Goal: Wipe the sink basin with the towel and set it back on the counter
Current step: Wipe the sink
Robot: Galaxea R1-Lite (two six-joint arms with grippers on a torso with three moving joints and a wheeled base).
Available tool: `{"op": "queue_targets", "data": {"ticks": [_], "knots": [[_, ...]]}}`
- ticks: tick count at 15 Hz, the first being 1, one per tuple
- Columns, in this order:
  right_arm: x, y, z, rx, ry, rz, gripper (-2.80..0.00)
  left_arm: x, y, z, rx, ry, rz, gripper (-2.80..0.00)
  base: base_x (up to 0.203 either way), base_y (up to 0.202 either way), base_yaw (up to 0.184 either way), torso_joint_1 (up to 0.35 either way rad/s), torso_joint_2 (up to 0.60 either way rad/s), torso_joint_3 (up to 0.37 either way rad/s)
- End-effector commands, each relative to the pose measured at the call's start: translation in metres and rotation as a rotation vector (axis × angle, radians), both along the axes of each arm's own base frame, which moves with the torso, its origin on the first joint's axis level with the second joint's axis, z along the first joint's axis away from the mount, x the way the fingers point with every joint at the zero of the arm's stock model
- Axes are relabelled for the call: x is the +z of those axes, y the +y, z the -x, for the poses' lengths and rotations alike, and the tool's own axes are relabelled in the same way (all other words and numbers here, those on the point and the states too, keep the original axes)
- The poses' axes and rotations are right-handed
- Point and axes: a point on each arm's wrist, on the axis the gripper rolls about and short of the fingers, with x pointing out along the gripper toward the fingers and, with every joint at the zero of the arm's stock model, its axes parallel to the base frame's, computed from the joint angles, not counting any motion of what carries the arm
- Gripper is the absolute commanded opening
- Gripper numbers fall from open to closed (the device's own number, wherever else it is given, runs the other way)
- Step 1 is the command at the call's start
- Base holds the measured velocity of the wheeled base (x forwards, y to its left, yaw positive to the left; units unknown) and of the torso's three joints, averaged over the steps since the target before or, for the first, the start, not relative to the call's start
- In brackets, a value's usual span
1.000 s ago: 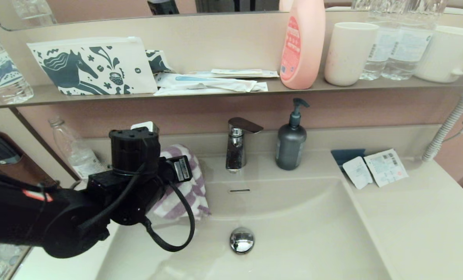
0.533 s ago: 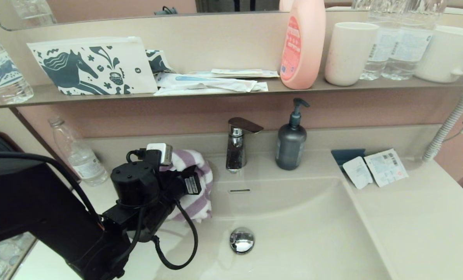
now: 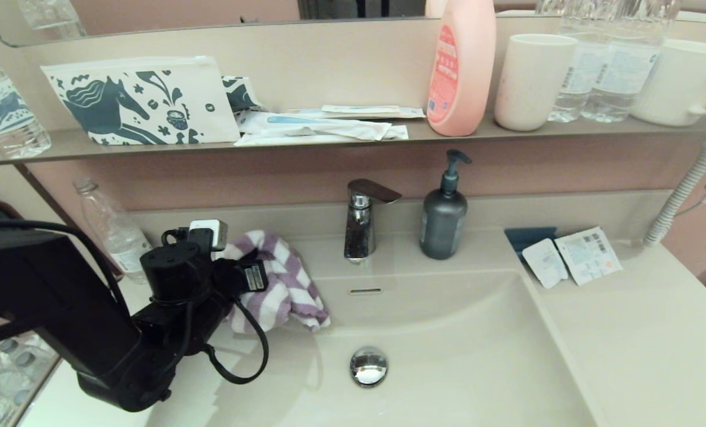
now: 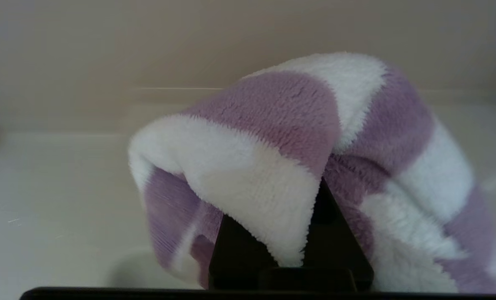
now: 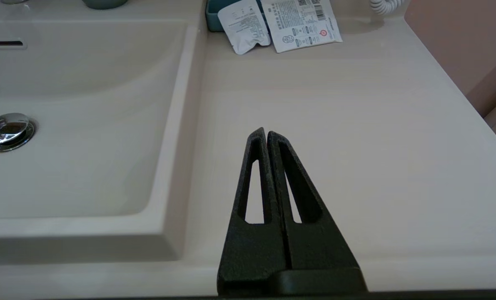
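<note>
The purple and white striped towel [image 3: 284,286] hangs bunched over the back left corner of the sink basin [image 3: 465,356], its lower edge touching the basin wall. My left gripper [image 4: 302,225] is shut on the towel [image 4: 272,158], a white fold pinched between its black fingers [image 4: 235,250]. In the head view the wrist body [image 3: 181,284] hides the fingers. The chrome drain plug [image 3: 369,366] and overflow slot [image 3: 365,291] lie uncovered. My right gripper [image 5: 266,133] is shut and empty, low over the counter [image 5: 356,125] to the right of the basin; it does not show in the head view.
A chrome tap [image 3: 361,222] and dark soap pump [image 3: 443,219] stand behind the basin. A clear bottle [image 3: 112,231] stands on the left counter behind my arm. Sachets [image 3: 572,256] and a blue tray lie at the back right. The shelf above carries a horse-print pouch [image 3: 139,101], bottles and cups.
My left gripper has carried the towel down and leftward near the basin's back left corner. The right arm has not moved.
</note>
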Motion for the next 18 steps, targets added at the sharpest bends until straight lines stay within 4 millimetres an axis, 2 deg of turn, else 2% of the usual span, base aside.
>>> {"op": "queue_targets", "data": {"ticks": [1, 3, 6, 8, 14, 16, 18], "knots": [[0.000, 0.000, 0.000, 0.001, 0.001, 0.000, -2.80, 0.006, 0.014, -0.006, 0.040, -0.002, 0.002, -2.80, 0.000, 0.000, 0.000, 0.000, 0.00, 0.000], [0.000, 0.000, 0.000, 0.001, 0.000, 0.000, -2.80, 0.003, 0.002, -0.005, 0.005, 0.010, 0.001, -2.80, 0.000, 0.000, 0.000, 0.000, 0.00, 0.000], [0.000, 0.000, 0.000, 0.001, 0.000, 0.000, -2.80, -0.025, -0.038, -0.007, -0.026, 0.062, 0.000, -2.80, 0.000, 0.000, 0.000, 0.000, 0.00, 0.000], [0.000, 0.000, 0.000, 0.001, 0.001, 0.000, -2.80, -0.026, -0.065, -0.011, -0.047, 0.041, 0.015, -2.80, 0.000, 0.000, 0.000, 0.000, 0.00, 0.000], [0.000, 0.000, 0.000, 0.001, 0.001, 0.000, -2.80, -0.018, -0.121, -0.019, -0.118, 0.064, 0.028, -2.80, 0.000, 0.000, 0.000, 0.000, 0.00, 0.000], [0.000, 0.000, 0.000, 0.001, 0.001, 0.000, -2.80, -0.021, -0.138, -0.021, -0.129, 0.074, 0.029, -2.80, 0.000, 0.000, 0.000, 0.000, 0.00, 0.000], [0.000, 0.000, 0.000, 0.001, 0.001, 0.000, -2.80, -0.025, -0.144, -0.022, -0.133, 0.077, 0.026, -2.80, 0.000, 0.000, 0.000, 0.000, 0.00, 0.000]]}}
